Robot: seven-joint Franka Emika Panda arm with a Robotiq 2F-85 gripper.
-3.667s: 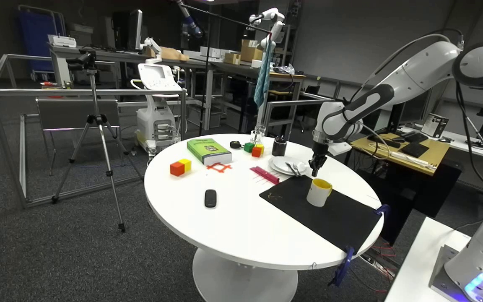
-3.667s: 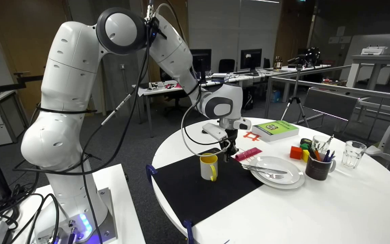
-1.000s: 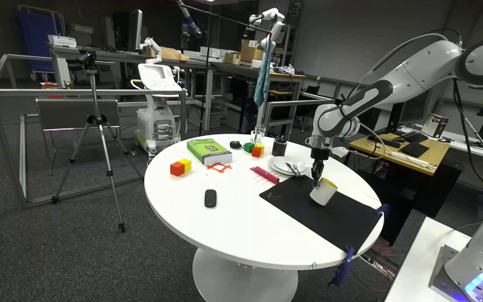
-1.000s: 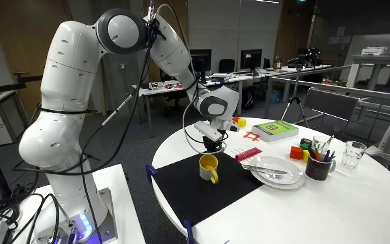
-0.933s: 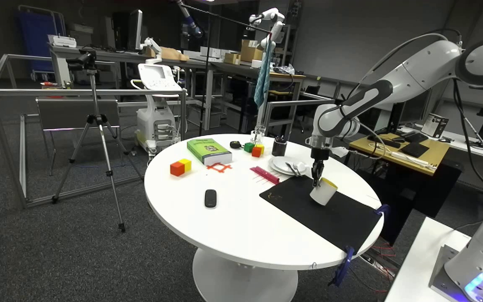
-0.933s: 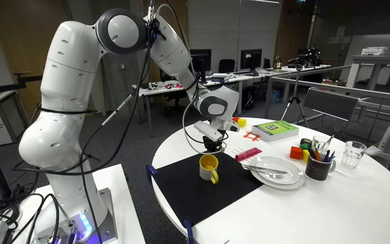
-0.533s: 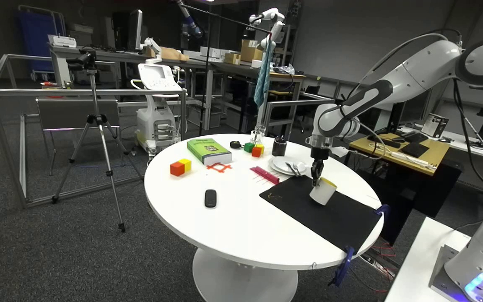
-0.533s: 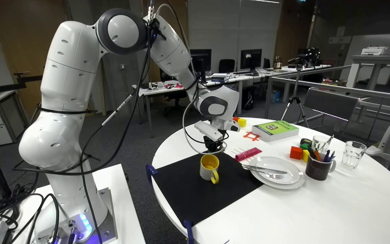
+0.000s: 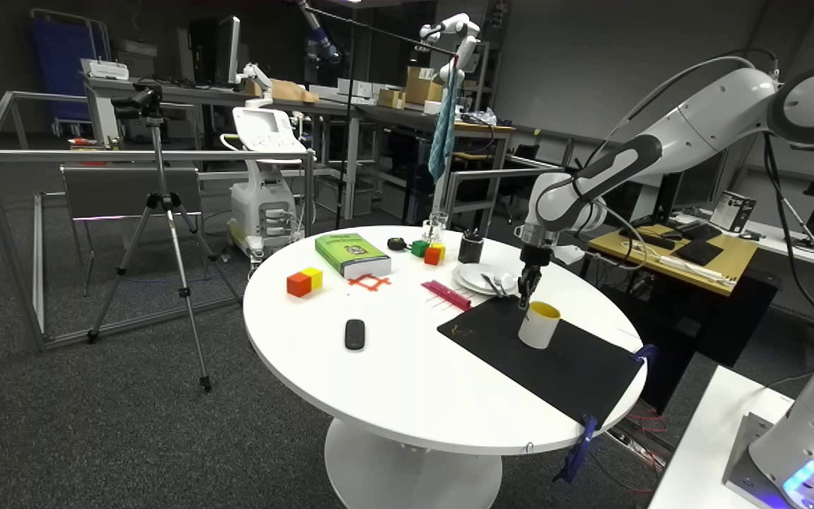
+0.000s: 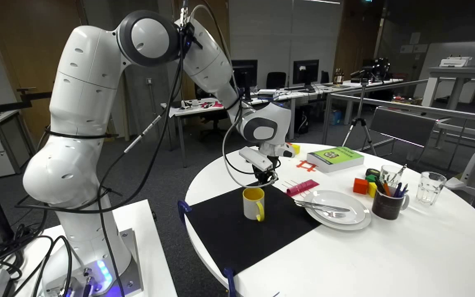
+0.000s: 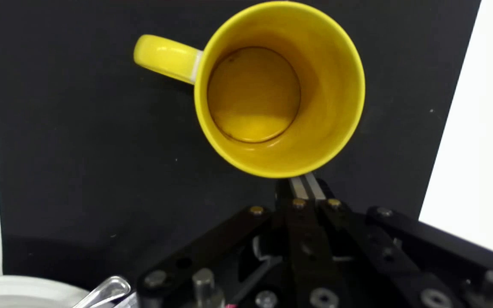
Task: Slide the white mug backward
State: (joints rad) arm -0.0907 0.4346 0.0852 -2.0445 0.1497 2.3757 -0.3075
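A white mug (image 9: 538,326), yellow inside, is standing upright or nearly so on a black mat (image 10: 221,231), at the right of a round white counter (image 9: 407,382) in an exterior view. In the wrist view its yellow handle (image 11: 165,57) is pointing left, the side where plates (image 10: 357,206) are lying.

The robot's hand (image 11: 307,187) is hanging just beside the mug, on the side away from the robot base (image 10: 87,243). Its two fingers (image 11: 299,189) are pressing against each other and are holding nothing; whether the tips are touching the mug below its rim (image 11: 268,173), I cannot tell.

The likely step is nudging the mug toward the robot base, if backward is meaning that way. The mug is looking like glazed pottery: stiff, fairly light with no drink showing in it, smooth enough for fingers to be slipping, and likely to be chipping in a fall. The mat may be gripping its bottom, so pushing high near the rim would be risking a tip; pressing low on the wall, in line with the middle, would be serving better. For a firm hold, the handle would be offering a pinch, with the fingers spread first.
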